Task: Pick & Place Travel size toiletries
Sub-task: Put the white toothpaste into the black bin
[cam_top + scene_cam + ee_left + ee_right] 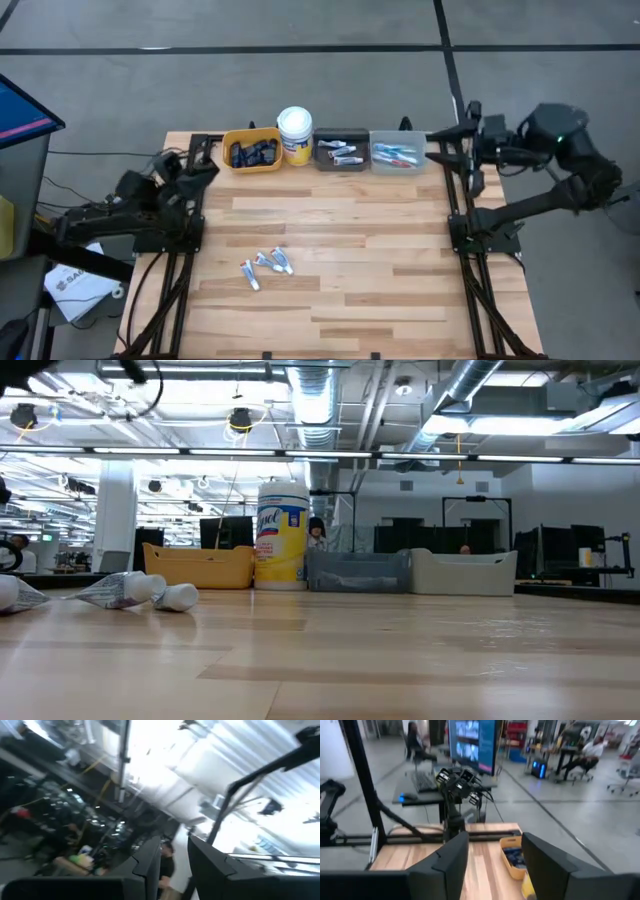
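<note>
Three small white tubes (pixel 266 266) with red-blue marks lie flat on the near-left part of the table; the low view shows them at its left (pixel 150 592). More toiletries sit in the bins along the far edge: dark navy tubes (pixel 251 152) in the yellow bin, white tubes (pixel 343 153) in the dark bin, toothbrushes (pixel 397 153) in the grey bin. My left gripper (pixel 208 150) hovers at the table's far left corner, open and tipped upward (pixel 175 857). My right gripper (pixel 438 146) hovers at the far right, beside the grey bin, open (pixel 495 865). Neither holds anything.
A row stands along the far edge: yellow bin (pixel 252 150), white-lidded yellow tub (pixel 295 134), dark bin (pixel 342 152), grey bin (pixel 398 152). Both arm bases stand on the table's left and right sides. Bare wood (pixel 380 260) spreads across the middle and near right.
</note>
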